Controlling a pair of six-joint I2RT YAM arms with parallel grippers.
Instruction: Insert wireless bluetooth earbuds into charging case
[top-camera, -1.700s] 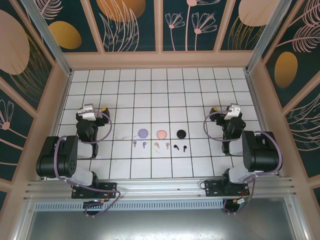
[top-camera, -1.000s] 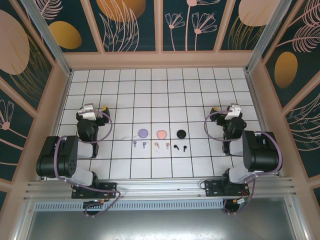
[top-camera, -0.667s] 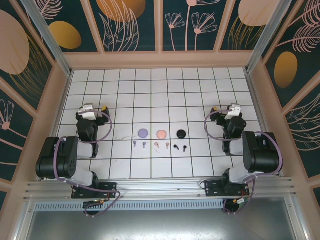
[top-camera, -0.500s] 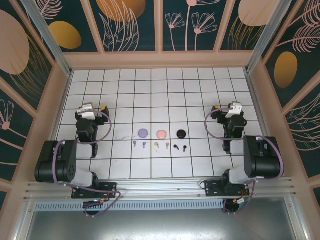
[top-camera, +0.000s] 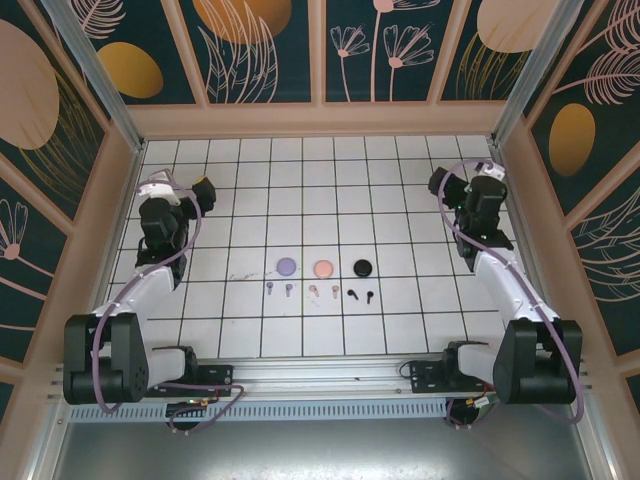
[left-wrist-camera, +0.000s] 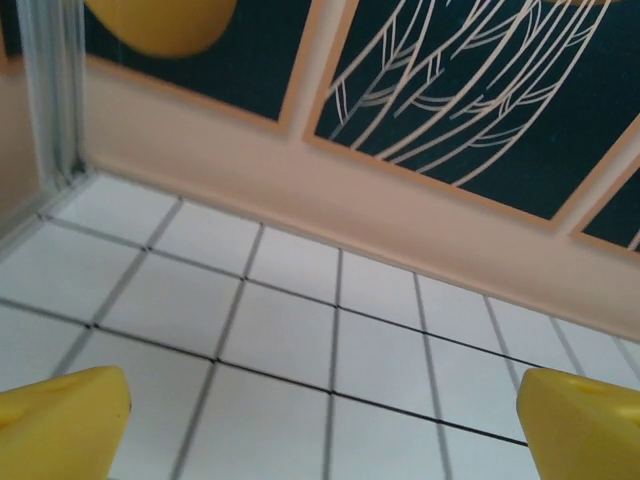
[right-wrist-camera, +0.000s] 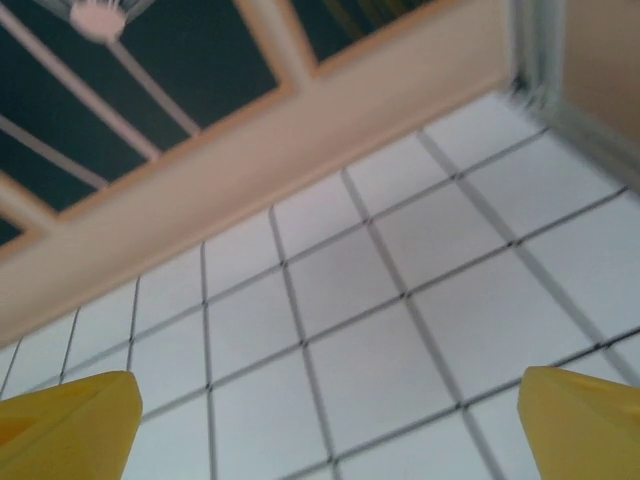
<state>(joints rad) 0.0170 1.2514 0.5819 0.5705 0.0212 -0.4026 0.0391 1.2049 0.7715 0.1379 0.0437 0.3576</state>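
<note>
Left gripper (left-wrist-camera: 322, 425), right gripper (right-wrist-camera: 325, 425) spread wide; earbuds (top-camera: 331, 292) on table (top-camera: 400, 180).

Bright, even light; blurred wrist views.

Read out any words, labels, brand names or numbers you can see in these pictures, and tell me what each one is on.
None: no word, number or logo can be read.
The purple case, pink case and black case look plain; any marking on them is too small to tell.
The wall panels bear only drawn leaves and flowers, no lettering.
</note>
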